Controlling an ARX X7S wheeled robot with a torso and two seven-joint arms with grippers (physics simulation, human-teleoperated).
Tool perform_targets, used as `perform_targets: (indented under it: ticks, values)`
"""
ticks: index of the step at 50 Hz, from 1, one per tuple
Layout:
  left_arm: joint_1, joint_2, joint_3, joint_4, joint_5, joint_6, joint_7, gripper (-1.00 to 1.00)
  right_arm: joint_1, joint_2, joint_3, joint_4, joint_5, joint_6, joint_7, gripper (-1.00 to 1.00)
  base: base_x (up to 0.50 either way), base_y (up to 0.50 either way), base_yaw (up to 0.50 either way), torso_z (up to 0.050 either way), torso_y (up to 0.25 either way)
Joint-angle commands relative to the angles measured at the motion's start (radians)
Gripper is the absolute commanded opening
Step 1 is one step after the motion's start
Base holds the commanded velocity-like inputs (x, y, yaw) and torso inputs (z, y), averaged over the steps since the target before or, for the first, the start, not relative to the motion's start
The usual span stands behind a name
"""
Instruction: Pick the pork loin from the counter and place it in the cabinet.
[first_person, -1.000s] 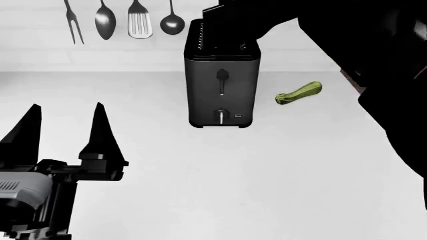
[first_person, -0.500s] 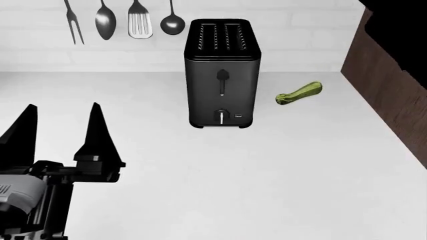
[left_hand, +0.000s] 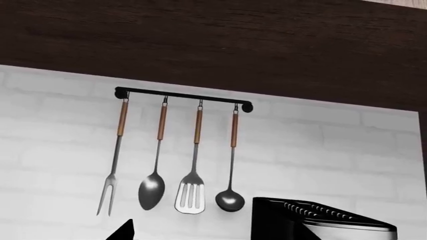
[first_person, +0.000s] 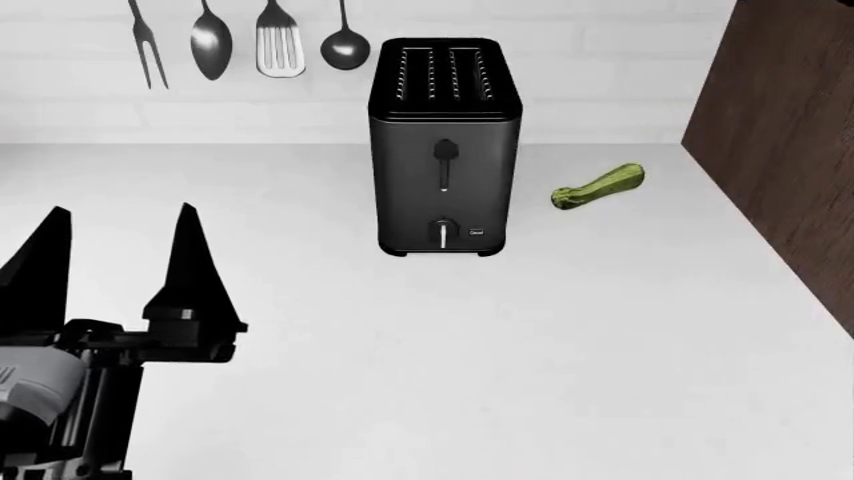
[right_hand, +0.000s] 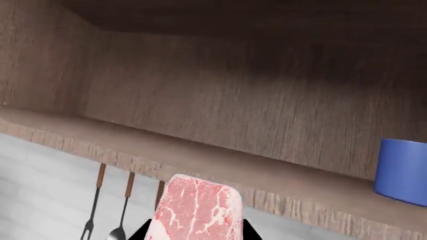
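Note:
In the right wrist view the pork loin (right_hand: 198, 207), pink-red with whitish marbling, stands between my right gripper's (right_hand: 195, 231) black fingertips, which are shut on it. It is held up in front of the open wooden cabinet (right_hand: 220, 100), just below the edge of the cabinet shelf (right_hand: 200, 167). The right gripper is out of the head view. My left gripper (first_person: 120, 262) is open and empty over the left of the white counter (first_person: 561, 340). Only its fingertips show in the left wrist view.
A black toaster (first_person: 445, 150) stands at the back middle of the counter, a green zucchini (first_person: 599, 186) to its right. Utensils (first_person: 240, 45) hang on the white brick wall. A brown cabinet side (first_person: 781, 150) rises at the right. A blue cup (right_hand: 402, 171) stands on the cabinet shelf.
The right arm, which covered the upper right of the head view, has risen out of it. The left gripper has drifted slightly left.

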Motion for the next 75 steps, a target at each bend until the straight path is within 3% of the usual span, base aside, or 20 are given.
perform_targets:
  ticks: [1, 35, 58, 75]
  values:
    - [-0.006, -0.005, -0.005, -0.010, -0.010, 0.005, 0.003, 1.00, 0.065, -0.020, -0.032, 0.109, -0.161, -0.034, -0.108, -1.00, 0.00, 0.00, 0.00, 0.000, 0.000]
    - [-0.001, -0.016, -0.022, -0.029, -0.033, 0.026, 0.012, 1.00, 0.255, -0.141, -0.171, 0.570, -0.411, -0.193, -0.379, -1.00, 0.00, 0.00, 0.00, 0.000, 0.001]
    - [-0.001, -0.024, -0.026, -0.033, -0.054, 0.030, 0.014, 1.00, 0.409, -0.343, -0.275, 1.275, -0.604, -0.463, -0.679, -1.00, 0.00, 0.00, 0.00, 0.000, 0.001]
    - [-0.003, -0.033, -0.035, -0.036, -0.081, 0.032, 0.020, 1.00, 0.483, -0.350, -0.785, 1.413, -0.054, -0.508, -0.659, -1.00, 0.00, 0.00, 0.00, 0.001, 0.001]
